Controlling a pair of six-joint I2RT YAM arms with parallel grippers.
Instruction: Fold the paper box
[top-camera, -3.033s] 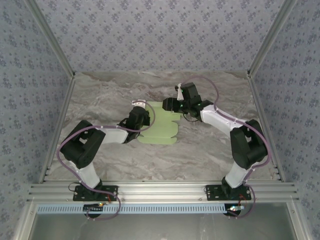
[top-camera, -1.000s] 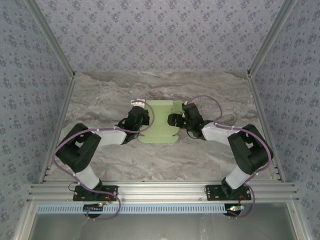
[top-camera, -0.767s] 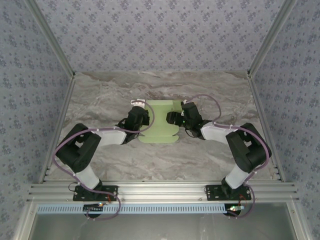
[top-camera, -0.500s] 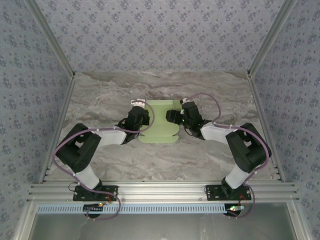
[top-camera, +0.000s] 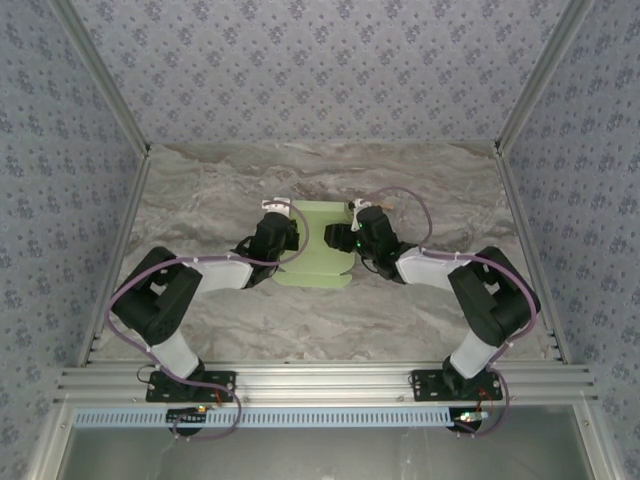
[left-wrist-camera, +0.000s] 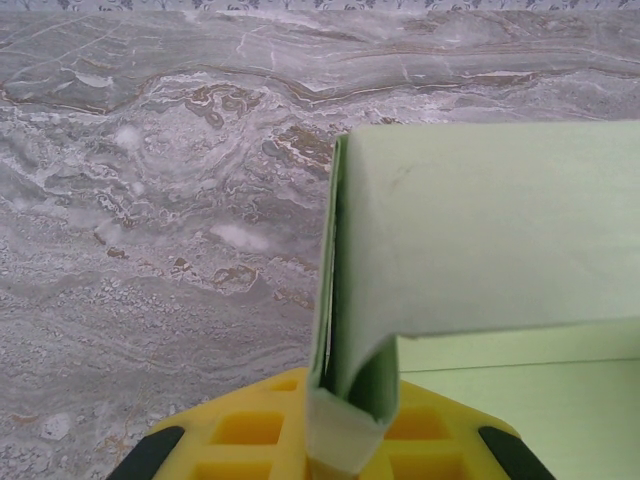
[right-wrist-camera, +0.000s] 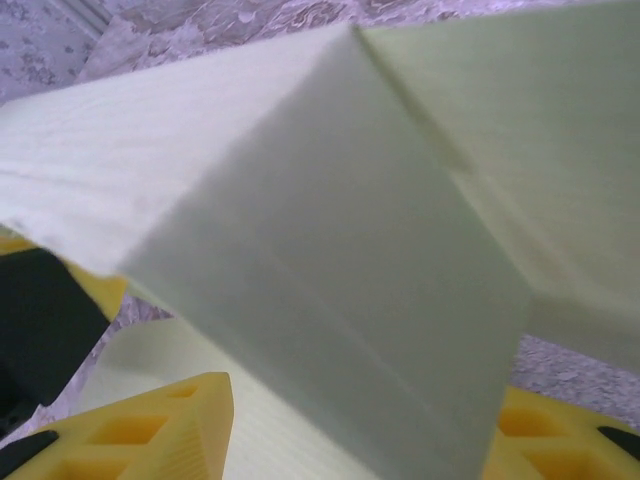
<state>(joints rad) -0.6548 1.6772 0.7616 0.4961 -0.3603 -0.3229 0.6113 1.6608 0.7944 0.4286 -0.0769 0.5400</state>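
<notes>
Green paper box (top-camera: 318, 252), one; left tool (top-camera: 291, 237) and right tool (top-camera: 341, 239), two.

We see a grey, marble-patterned tabletop (top-camera: 200, 200) veined in white and brown. Blue-grey floral wallpaper (top-camera: 320, 70) covers the back wall and both side walls, with aluminium posts (top-camera: 100, 75) slanting up the corners. Along the near edge runs a ribbed aluminium rail (top-camera: 320, 382), and just beyond it lies a pale slotted strip (top-camera: 320, 417).

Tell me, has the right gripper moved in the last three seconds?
Yes. The right gripper came nearer, away from the table's far edge, still over the paper box.
</notes>
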